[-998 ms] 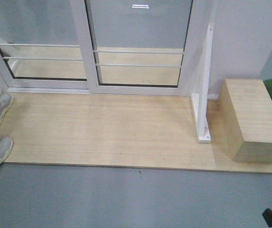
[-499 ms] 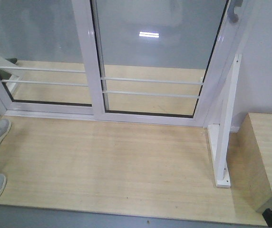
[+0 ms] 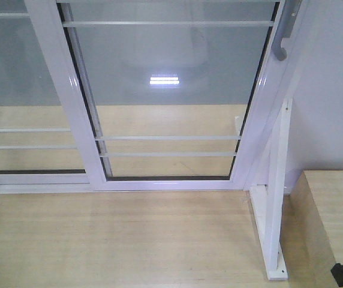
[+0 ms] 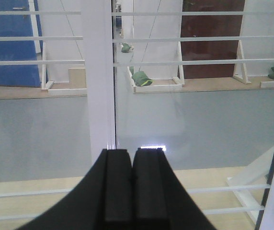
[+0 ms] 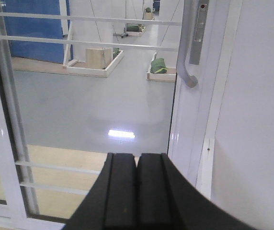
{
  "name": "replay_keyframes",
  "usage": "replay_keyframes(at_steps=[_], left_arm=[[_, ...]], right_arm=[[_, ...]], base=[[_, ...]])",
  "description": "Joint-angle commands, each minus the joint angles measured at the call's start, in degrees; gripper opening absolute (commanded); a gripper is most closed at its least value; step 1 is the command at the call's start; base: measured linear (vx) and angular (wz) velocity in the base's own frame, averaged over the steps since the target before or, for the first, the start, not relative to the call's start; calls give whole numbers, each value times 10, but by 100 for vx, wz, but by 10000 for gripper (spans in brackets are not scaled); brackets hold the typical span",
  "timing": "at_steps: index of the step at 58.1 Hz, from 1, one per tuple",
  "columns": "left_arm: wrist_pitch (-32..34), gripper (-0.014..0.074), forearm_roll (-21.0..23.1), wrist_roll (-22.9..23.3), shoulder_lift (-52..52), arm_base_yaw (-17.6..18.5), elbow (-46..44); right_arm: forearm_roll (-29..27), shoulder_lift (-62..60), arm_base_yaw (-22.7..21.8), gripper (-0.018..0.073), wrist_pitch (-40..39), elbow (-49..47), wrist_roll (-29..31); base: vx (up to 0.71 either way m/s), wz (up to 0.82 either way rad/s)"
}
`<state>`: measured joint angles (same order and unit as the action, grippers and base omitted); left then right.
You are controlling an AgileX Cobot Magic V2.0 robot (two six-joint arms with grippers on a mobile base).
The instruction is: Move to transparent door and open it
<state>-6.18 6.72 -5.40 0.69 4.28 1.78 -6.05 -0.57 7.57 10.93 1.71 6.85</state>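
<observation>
Door, transparent (image 3: 171,90): tall glass panel in glossy white frame, crossed by thin white horizontal bars, filling the front view from centre to 2 o'clock, its handle-side edge just beside the white wall. Handle (image 5: 187,52): curved grey bar, mounted beside a grey lock plate (image 5: 198,33) bearing a small red dot, any marking too small to read. Right gripper (image 5: 137,158): black fingers pressed together, nothing between them, apart from the door, with the handle at 1 o'clock of it. Left gripper (image 4: 133,154): fingers likewise pressed together on nothing, the frame's white upright (image 4: 98,72) at 11 o'clock. Fixed glass panel (image 3: 21,90): at 9 o'clock of the door. White brace (image 3: 276,198): at 4 o'clock, standing on the wooden floor (image 3: 117,240). Wooden box (image 3: 333,204): at 4 o'clock, just beyond the brace.
</observation>
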Motion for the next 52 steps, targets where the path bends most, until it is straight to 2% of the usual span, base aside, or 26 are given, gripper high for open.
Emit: replay_keyframes(at_steps=[1,24,52], left_arm=[[51,-6,2,3,8,3,6],[51,-6,2,3,8,3,6],[51,-6,2,3,8,3,6]], right_arm=[[-1,-9,-3,-3,-47,3,0],[-1,-9,-3,-3,-47,3,0],[-1,-9,-3,-3,-47,3,0]], base=[[39,-8],[32,0],[11,-2]])
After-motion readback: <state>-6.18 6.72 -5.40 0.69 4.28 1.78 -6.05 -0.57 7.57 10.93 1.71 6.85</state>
